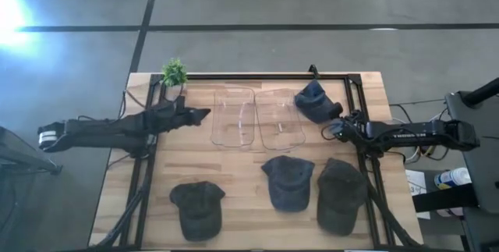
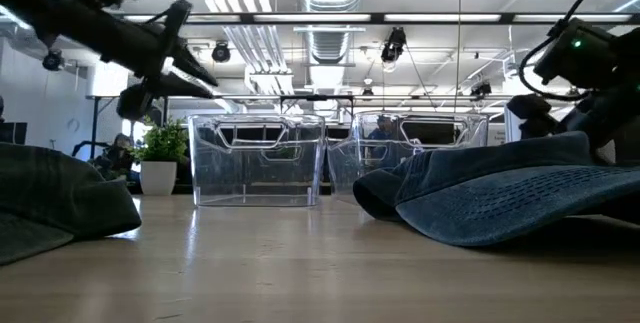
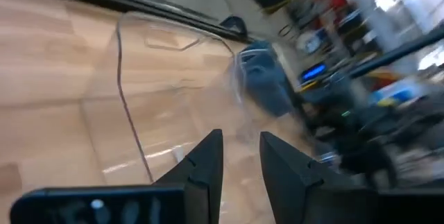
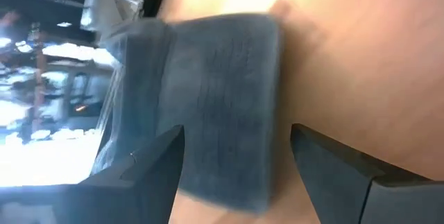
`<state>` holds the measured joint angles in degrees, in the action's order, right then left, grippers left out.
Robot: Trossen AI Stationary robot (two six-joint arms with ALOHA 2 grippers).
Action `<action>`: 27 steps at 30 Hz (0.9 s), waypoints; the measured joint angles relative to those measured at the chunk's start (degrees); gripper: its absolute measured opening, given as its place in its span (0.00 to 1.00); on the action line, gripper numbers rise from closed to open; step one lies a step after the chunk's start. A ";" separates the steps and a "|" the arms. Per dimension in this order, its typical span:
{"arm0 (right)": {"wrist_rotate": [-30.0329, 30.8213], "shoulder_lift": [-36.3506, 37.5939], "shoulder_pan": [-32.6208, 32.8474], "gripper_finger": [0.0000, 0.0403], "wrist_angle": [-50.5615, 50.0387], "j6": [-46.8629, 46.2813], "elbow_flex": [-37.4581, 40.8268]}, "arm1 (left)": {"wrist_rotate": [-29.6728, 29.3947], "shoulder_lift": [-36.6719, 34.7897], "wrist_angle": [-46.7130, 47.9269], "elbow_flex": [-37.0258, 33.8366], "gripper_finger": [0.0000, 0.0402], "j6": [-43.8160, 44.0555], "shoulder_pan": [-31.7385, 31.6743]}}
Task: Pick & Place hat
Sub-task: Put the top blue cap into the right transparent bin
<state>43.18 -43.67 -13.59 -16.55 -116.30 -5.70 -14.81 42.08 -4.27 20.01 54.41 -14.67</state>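
A crumpled blue hat [image 1: 314,102] lies by the table's far edge, right of two clear bins; in the right wrist view the blue hat [image 4: 222,99] fills the space ahead. My right gripper [image 1: 330,130] [image 4: 236,148] is open, its fingers on either side of the hat's near part. My left gripper [image 1: 201,114] [image 3: 241,148] hovers at the left bin's [image 1: 234,117] left side, its fingers a little apart and holding nothing. Three more hats rest on the near half: dark green [image 1: 196,207], blue [image 1: 288,180] and olive [image 1: 341,193]. My right gripper stands open around the blue hat's near part [image 4: 229,175], coming level from the table's right side. I cannot tell whether the fingers [image 4: 149,168] touch the cloth. The hat lies on the table.
The right clear bin [image 1: 279,119] stands just left of the blue hat. A small potted plant [image 1: 174,72] sits at the far left corner. Black frame rails [image 1: 366,166] run along the table's sides and far edge. Bare wood lies between bins and near hats.
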 joint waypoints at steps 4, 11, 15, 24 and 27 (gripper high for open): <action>0.02 -1.69 -2.85 0.64 3.84 2.62 0.36 | -0.02 6.66 4.54 5.91 0.22 -4.67 -0.79; -0.10 -3.82 -5.59 0.58 17.73 6.14 2.29 | 0.06 16.23 7.72 15.74 0.22 -12.38 -0.82; -2.41 -5.32 -6.03 0.46 19.89 7.89 2.57 | 0.38 19.83 11.04 20.74 0.22 -17.12 -0.88; 0.42 -8.86 -5.97 0.09 24.23 16.39 2.28 | 0.64 21.77 15.05 27.39 0.22 -26.45 -1.04; 1.26 -9.76 -6.70 0.05 28.41 20.55 2.36 | 0.64 20.69 16.68 28.63 0.22 -27.82 -1.14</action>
<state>44.43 -53.44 -20.28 11.86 -95.75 -3.33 -14.17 62.77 12.41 48.64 26.60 -15.81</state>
